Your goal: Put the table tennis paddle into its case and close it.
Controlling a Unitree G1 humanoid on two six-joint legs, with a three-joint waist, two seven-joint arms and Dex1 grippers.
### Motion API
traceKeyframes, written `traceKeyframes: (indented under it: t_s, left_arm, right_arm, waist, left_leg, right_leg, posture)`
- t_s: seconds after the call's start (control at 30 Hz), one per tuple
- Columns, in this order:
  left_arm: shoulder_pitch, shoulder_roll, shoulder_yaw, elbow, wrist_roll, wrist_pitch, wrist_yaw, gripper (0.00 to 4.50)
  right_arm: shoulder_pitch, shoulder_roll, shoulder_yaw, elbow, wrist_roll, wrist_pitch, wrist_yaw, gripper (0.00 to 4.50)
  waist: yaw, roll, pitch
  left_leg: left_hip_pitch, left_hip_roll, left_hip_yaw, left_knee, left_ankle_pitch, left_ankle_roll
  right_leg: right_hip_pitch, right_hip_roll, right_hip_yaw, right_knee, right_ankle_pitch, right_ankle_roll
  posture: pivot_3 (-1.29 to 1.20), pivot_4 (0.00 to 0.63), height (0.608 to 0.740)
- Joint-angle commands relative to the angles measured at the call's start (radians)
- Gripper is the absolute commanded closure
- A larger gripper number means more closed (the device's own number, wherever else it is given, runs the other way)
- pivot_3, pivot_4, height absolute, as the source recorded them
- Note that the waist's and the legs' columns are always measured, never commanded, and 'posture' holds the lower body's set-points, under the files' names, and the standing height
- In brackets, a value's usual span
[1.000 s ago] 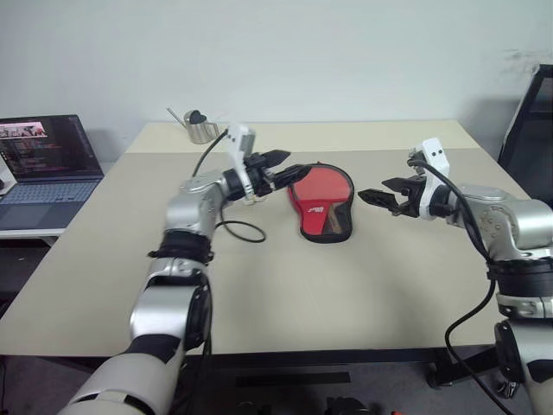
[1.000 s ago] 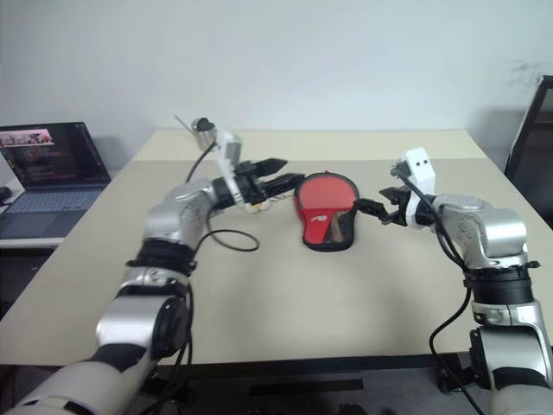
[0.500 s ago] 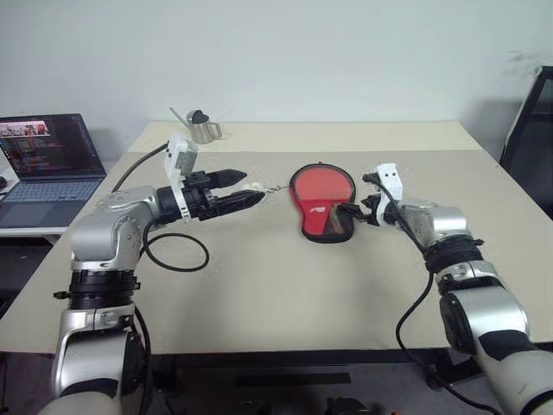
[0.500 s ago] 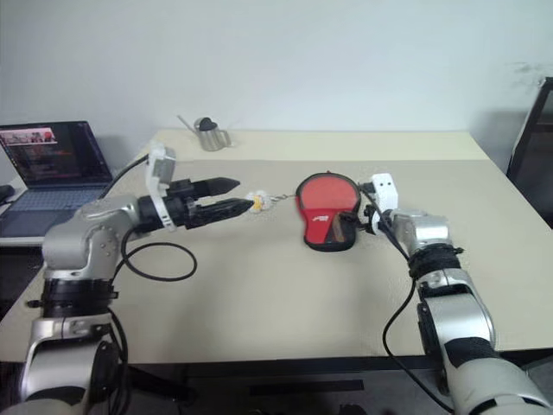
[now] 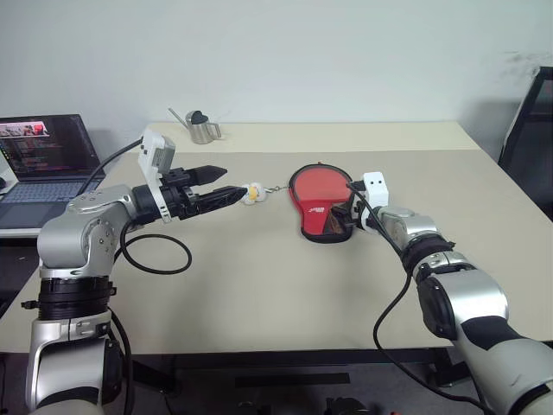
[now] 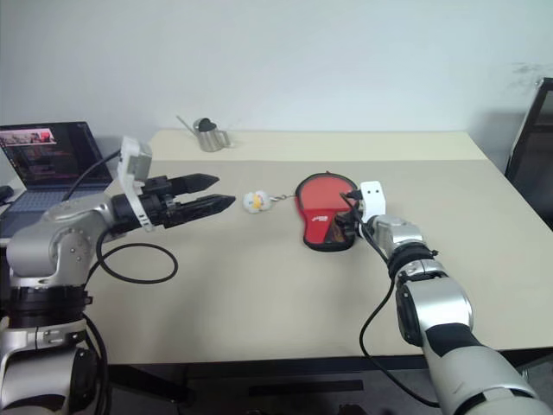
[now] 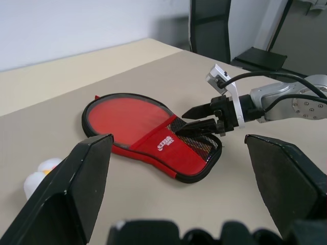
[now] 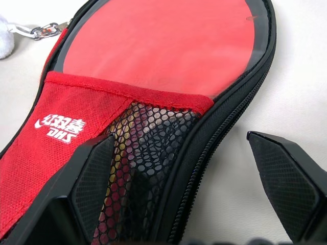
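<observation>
The case (image 5: 314, 211) lies flat at the middle of the table (image 5: 259, 294), its black zip edging around a red logo pocket and black mesh. Inside it lies the table tennis paddle (image 8: 163, 46), round red face showing and handle dimly seen under the mesh. My right gripper (image 5: 346, 216) is open, low at the case's mesh end, one finger on each side of the zip edge (image 8: 214, 127). My left gripper (image 5: 226, 183) hangs open above the table, well left of the case and holding nothing. A small white and yellow charm (image 5: 251, 192) lies beside its fingertips, chained to the case.
An open laptop (image 5: 43, 164) stands off the table's left side. A small metal watering can (image 5: 200, 127) sits at the back left. A black chair (image 5: 529, 130) is at the far right. A black cable (image 5: 160, 255) loops under my left arm.
My left gripper has drawn back to the left, away from the case, uncovering the charm. My right gripper has come in leftward and down to the case's mesh end. The case has not moved.
</observation>
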State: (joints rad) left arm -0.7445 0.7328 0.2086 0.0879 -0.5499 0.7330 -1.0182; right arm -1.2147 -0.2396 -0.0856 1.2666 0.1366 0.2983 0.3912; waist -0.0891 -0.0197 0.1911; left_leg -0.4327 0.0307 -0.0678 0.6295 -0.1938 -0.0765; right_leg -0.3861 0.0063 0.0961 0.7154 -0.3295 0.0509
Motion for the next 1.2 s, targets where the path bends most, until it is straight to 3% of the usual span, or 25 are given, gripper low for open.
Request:
traceKeyframes:
  t_s: [0.03, 0.2, 0.53, 0.97, 1.2]
  left_arm:
    - [-0.005, 0.024, 0.027, -0.038, -0.024, -0.004, 0.007, 0.0]
    - [-0.009, 0.026, 0.022, -0.035, -0.024, -0.007, 0.008, 0.0]
    - [-0.009, 0.04, 0.022, -0.026, -0.02, -0.009, -0.003, 0.0]
    - [0.17, 0.146, -0.003, -0.103, -0.012, -0.019, -0.102, 0.0]
    - [0.243, 0.161, 0.004, -0.165, -0.027, -0.004, -0.113, 0.0]
  right_arm:
    - [-0.035, 0.012, -0.033, 0.018, 0.003, 0.015, -0.008, 0.06]
    - [-0.047, 0.028, -0.111, 0.035, 0.044, 0.074, -0.029, 1.21]
    - [-0.041, 0.04, -0.225, 0.036, 0.108, 0.12, -0.078, 4.49]
    - [-0.029, 0.091, -0.254, -0.037, 0.161, 0.285, -0.021, 4.49]
    - [0.065, 0.098, -0.19, -0.294, 0.193, 0.54, 0.063, 4.49]
  waist:
    - [0.0, 0.0, 0.0]
    - [-0.001, 0.0, 0.0]
    - [-0.001, 0.0, 0.0]
    - [-0.017, 0.0, 0.0]
    - [-0.024, 0.0, 0.0]
  left_leg:
    - [0.0, 0.0, 0.0, 0.0, 0.0, 0.0]
    - [0.0, 0.0, 0.0, 0.0, 0.0, 0.0]
    - [0.0, 0.0, 0.0, 0.0, 0.0, 0.0]
    - [0.001, 0.001, 0.0, -0.001, 0.0, 0.0]
    - [0.001, 0.001, 0.0, -0.001, 0.0, 0.0]
  right_leg:
    - [0.0, 0.0, 0.0, 0.0, 0.0, 0.0]
    - [0.0, 0.0, 0.0, 0.0, 0.0, 0.0]
    - [0.0, 0.0, 0.0, 0.0, 0.0, 0.0]
    - [0.0, 0.0, 0.0, 0.0, 0.0, 0.0]
    - [0.0, 0.001, 0.0, 0.0, 0.0, 0.0]
  posture:
    - [0.0, 0.15, 0.74]
    - [0.0, 0.15, 0.74]
    - [0.0, 0.15, 0.74]
    - [0.0, 0.15, 0.74]
    - [0.0, 0.15, 0.74]
